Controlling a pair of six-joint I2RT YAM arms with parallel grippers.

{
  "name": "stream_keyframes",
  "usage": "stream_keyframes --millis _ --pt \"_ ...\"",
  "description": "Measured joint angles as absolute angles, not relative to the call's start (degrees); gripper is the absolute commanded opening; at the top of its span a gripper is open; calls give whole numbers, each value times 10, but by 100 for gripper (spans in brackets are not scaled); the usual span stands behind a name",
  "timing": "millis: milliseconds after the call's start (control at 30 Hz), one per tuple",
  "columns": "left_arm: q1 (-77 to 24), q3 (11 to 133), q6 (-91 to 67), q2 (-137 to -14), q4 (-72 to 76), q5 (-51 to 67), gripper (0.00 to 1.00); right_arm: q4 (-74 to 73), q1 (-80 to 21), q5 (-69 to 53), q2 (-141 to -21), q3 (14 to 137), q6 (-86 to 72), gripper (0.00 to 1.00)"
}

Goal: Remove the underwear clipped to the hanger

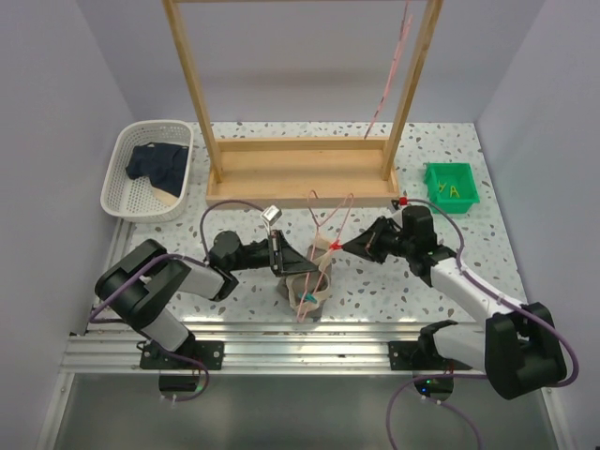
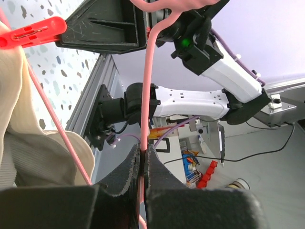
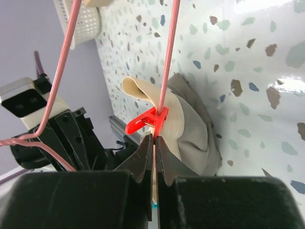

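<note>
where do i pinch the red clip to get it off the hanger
Pinch the red clip by its two tails, which stick out sideways from the pink hanger wire. Come from that tail side; the nose bites wire and waistband, so squeezing the tails should open it.

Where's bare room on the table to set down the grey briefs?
Bare tabletop lies between the grey briefs and the right arm, and in front of the green bin. Mid-table is crowded: left gripper holds the pink hanger there and right gripper is at the red clip.
</note>
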State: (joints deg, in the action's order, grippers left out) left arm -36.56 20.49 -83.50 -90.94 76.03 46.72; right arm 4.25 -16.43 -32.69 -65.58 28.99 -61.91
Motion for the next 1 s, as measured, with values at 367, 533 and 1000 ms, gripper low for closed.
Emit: stream_keyframes --millis 367,533,1000 --pt "-365 202 -837 -987 757 475 0 -101 -163 -313 -657 295 -528 26" --pt "-366 201 -844 -1015 755 476 0 -168 -163 -305 -655 296 -490 42" --pt "-381 201 -834 -1015 755 478 0 -258 -163 -260 -652 341 -476 86"
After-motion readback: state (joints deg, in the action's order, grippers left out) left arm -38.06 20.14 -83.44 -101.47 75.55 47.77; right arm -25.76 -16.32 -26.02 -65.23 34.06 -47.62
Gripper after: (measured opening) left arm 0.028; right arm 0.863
